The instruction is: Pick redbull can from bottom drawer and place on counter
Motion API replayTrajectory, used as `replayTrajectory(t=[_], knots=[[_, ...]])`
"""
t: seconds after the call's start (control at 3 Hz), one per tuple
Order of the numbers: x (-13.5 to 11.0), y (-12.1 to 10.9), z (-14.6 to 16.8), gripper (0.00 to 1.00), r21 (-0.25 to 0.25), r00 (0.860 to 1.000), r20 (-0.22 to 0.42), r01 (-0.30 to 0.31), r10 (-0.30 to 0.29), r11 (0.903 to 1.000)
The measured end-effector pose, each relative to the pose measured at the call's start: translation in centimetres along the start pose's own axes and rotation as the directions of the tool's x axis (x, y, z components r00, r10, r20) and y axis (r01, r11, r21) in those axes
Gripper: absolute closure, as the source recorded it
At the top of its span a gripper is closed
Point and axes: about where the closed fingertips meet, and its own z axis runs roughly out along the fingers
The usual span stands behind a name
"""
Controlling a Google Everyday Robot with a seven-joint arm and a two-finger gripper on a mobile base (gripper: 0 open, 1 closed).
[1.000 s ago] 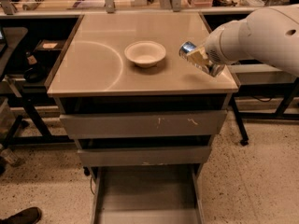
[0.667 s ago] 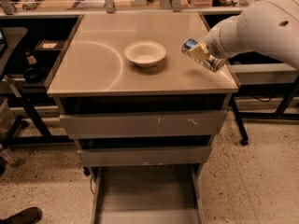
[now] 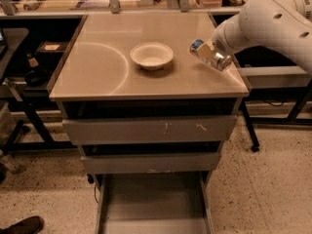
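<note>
The redbull can (image 3: 212, 57), silver with a blue end, is tilted on its side in my gripper (image 3: 216, 51), which is shut on it. It hangs just above the right part of the counter (image 3: 97, 67), to the right of the white bowl (image 3: 151, 55). My white arm (image 3: 273, 21) reaches in from the upper right. The bottom drawer (image 3: 151, 204) is pulled open below, its grey floor bare.
Two shut grey drawers (image 3: 146, 129) sit above the open one. Dark shelving and black frames (image 3: 29, 82) stand to the left of the cabinet, and a table leg (image 3: 251, 130) to the right. A shoe (image 3: 22, 225) shows at the lower left.
The arm has dipped a little and moved farther back over the counter, and the can is still held over the counter's right side. The bowl and drawers have not moved.
</note>
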Motion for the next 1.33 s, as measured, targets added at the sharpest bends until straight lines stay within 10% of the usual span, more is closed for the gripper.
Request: replayTrajectory(t=[1.0,1.33], knots=[[0.6,0.9,4.2,1.00,-0.052,0.999,-0.033,-0.036,0.035,0.9980],[0.6,0.9,4.2,0.82,-0.052,0.999,-0.033,-0.036,0.035,0.9980]])
